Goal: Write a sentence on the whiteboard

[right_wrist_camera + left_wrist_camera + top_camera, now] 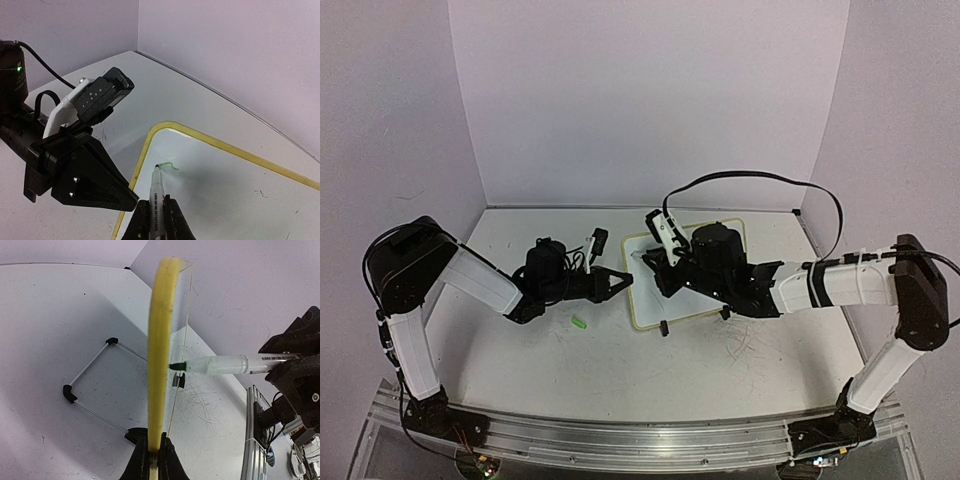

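Left gripper (152, 460) clamps whiteboard (159, 340) rim; right gripper (156, 222) clamps marker (156, 187), tip on the board; only right wrist shows 1 green stroke (167, 166).

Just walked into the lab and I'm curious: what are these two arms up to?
The left arm's fingers are clamped on the yellow rim of the small whiteboard, steadying it. The right arm's fingers hold a green-tipped marker with its tip against the board near a corner. Only a short green stroke shows there, so the writing has barely begun.
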Motion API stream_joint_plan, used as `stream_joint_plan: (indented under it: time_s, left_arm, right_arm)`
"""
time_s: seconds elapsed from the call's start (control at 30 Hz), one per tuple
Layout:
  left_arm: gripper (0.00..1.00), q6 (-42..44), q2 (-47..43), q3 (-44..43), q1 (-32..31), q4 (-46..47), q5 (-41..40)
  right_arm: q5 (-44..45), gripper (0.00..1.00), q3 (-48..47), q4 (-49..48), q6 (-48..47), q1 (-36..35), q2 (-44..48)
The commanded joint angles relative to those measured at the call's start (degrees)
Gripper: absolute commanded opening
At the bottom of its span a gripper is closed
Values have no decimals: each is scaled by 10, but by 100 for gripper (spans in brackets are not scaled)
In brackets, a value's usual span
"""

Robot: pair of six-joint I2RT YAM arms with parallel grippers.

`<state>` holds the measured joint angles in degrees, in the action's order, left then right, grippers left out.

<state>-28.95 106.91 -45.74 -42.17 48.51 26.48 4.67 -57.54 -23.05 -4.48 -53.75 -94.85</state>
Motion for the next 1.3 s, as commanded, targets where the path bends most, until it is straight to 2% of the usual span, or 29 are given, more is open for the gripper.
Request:
stream_joint_plan:
  time_s: [0.0,0.87,1.27]
  left_arm:
    - [0,-3,-4,-12,-1,9,0]
    - [0,-2,-7,-8,-1,9,-5]
    - [0,-2,-7,-8,-1,9,-5]
  right_arm:
    - [3,0,-13,-8,4,-4,-9]
    - [6,0,8,0,5,-3,3]
    - [42,0,19,0,9,-4,11]
